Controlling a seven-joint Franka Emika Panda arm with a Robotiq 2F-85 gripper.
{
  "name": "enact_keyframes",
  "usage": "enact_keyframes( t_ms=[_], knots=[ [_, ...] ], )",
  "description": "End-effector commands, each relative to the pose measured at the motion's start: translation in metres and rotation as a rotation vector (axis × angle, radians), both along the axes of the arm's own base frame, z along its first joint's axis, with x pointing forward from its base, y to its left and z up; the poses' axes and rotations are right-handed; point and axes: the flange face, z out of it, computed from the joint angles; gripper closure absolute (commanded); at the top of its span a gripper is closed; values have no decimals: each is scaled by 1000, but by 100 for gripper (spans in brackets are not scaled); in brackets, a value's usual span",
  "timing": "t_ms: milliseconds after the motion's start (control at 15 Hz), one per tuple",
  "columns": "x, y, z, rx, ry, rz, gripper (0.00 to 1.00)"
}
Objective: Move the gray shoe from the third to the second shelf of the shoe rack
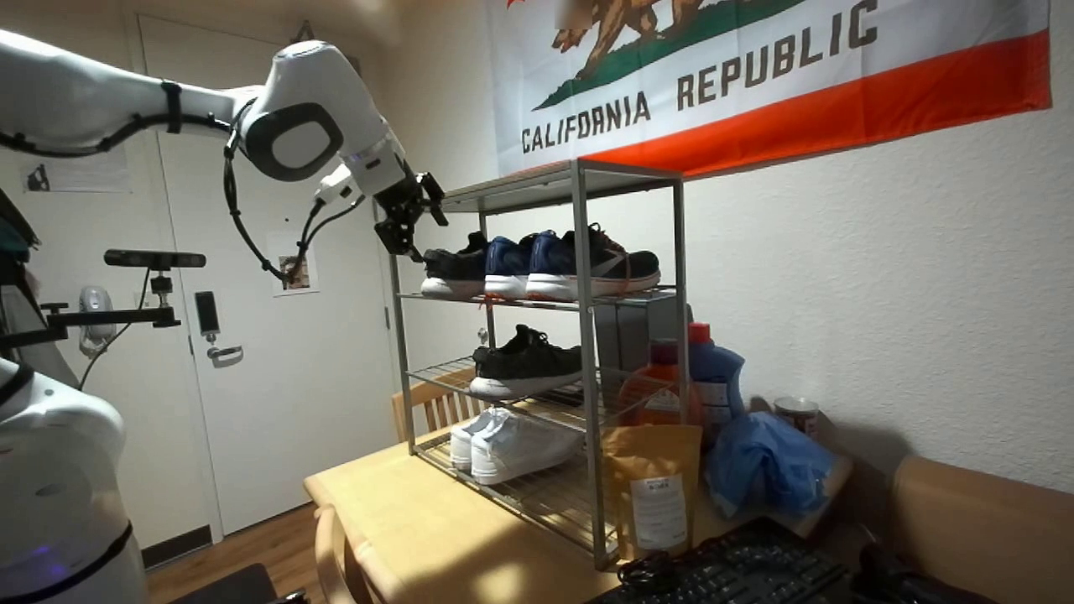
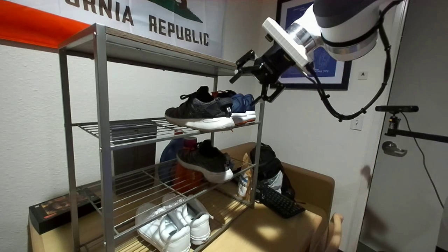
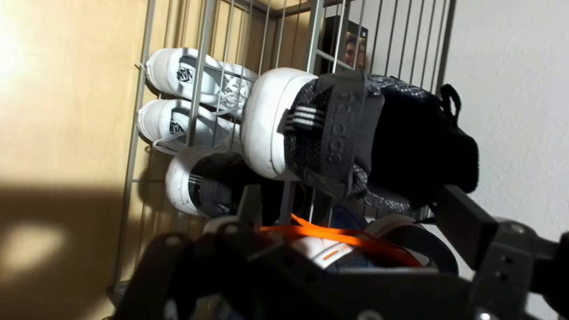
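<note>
My gripper point(image 2: 241, 93) near rack point(image 2: 104, 105), jaws apart. I see gray shoe point(image 2: 203, 112) on third shelf point(image 2: 147, 140), heel toward gripper, beside blue pair point(image 2: 238, 103). Similar shoe point(image 2: 205, 163) on second shelf point(image 2: 129, 230); white pair point(image 1: 520, 449) on bottom shelf point(image 1: 512, 506).

Glossy white rounded arm point(image 1: 134, 96) carries long black cable point(image 2: 387, 52), black strap point(image 1: 174, 106), shiny silver collar point(image 2: 300, 34), jointed black pincer point(image 2: 244, 91).

A home interior is indicated by sneakers point(image 2: 201, 113) on a shoe rack point(image 1: 589, 369), the wooden tabletop point(image 1: 403, 507) beneath it, plastic bottles point(image 1: 717, 369), a California Republic flag point(image 1: 763, 94) and a framed wall picture point(image 2: 329, 66).
</note>
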Motion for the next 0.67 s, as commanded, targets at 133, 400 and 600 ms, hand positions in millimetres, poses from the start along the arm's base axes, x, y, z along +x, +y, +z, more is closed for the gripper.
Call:
enact_keyframes(
  t_ms=[133,400,600],
  knots=[
    [33,30,-8,-76,149,31,0],
    [37,40,-16,-108,208,50,14],
    [39,37,-13,-109,218,55,42]
  ],
)
